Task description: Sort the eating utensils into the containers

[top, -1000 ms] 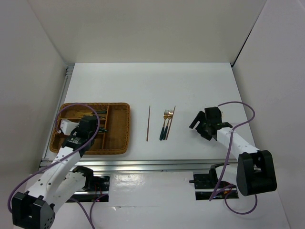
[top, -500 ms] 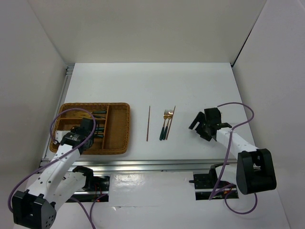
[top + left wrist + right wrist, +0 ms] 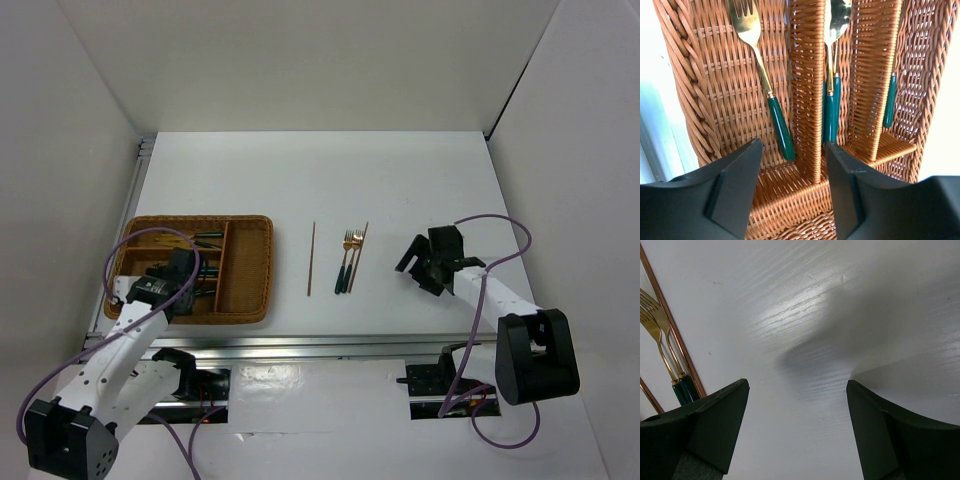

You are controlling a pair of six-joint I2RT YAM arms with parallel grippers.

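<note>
Release marks this moment: the left end effector (image 3: 793, 145), pinched nearly shut a second ago, now stands with its jaws spread and nothing between them, low over the near end of the wicker tray (image 3: 268, 270). Just beyond its fingertips a fork (image 3: 765, 82) lies flat in one compartment, gold head pointing away, green handle toward the camera and clear of both fingers. It is probably the piece just let go. Across a woven divider two spoons (image 3: 830, 112) lie together, and a further green handle (image 3: 890, 100) shows one compartment on. Over the same second the left arm has drawn back slightly toward the tray's near edge.

The right end effector (image 3: 797, 385) has barely shifted: it hovers over bare tabletop (image 3: 400, 180), jaws wide and empty. Near it on the left lies what is still outside the tray: two forks (image 3: 346, 262) side by side, a thin brown stick (image 3: 359, 255) touching or just beside them, and a second stick (image 3: 311, 258) a little further left.

One more utensil now seems sorted; four pieces remain, and both arms are free to fetch them.
</note>
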